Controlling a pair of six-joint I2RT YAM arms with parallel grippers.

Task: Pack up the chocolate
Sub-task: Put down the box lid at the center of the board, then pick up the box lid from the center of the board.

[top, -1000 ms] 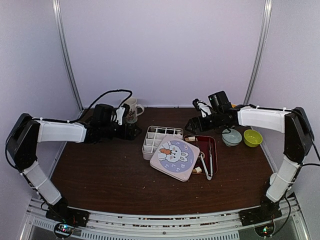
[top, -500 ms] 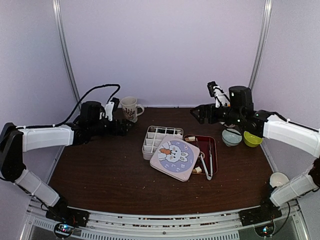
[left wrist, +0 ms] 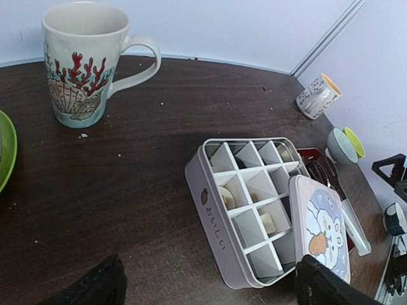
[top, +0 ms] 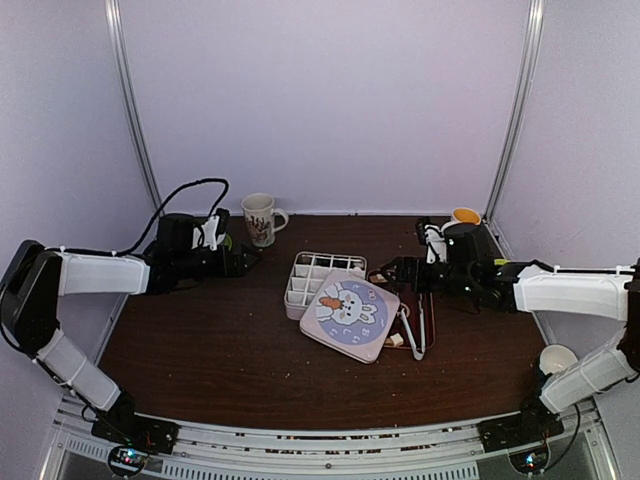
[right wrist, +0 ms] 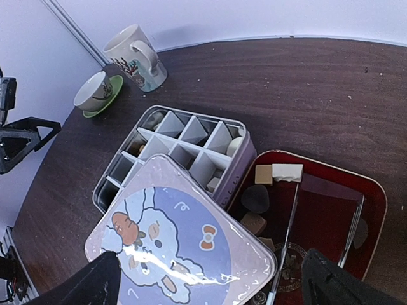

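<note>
One rabbit-print lid lay nearest, overlapping divided box corner. Several chocolate pieces sat in red tray beside tongs; few more in box compartments. Both jaw pairs stood apart, held nothing: left pincer well left of box, right pincer near tray far end, above bench. Mug stood farthest.

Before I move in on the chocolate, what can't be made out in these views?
- Top view: the box's near compartments lie under the leaning rabbit lid, so their contents are hidden.
- Top view: the red tray's far end is covered by the right claw. The chocolate pieces are too small to count in this view.
- Right wrist view: the tongs are cut off by the bottom edge.
- Left wrist view: the tray is mostly hidden behind the box and lid.
</note>
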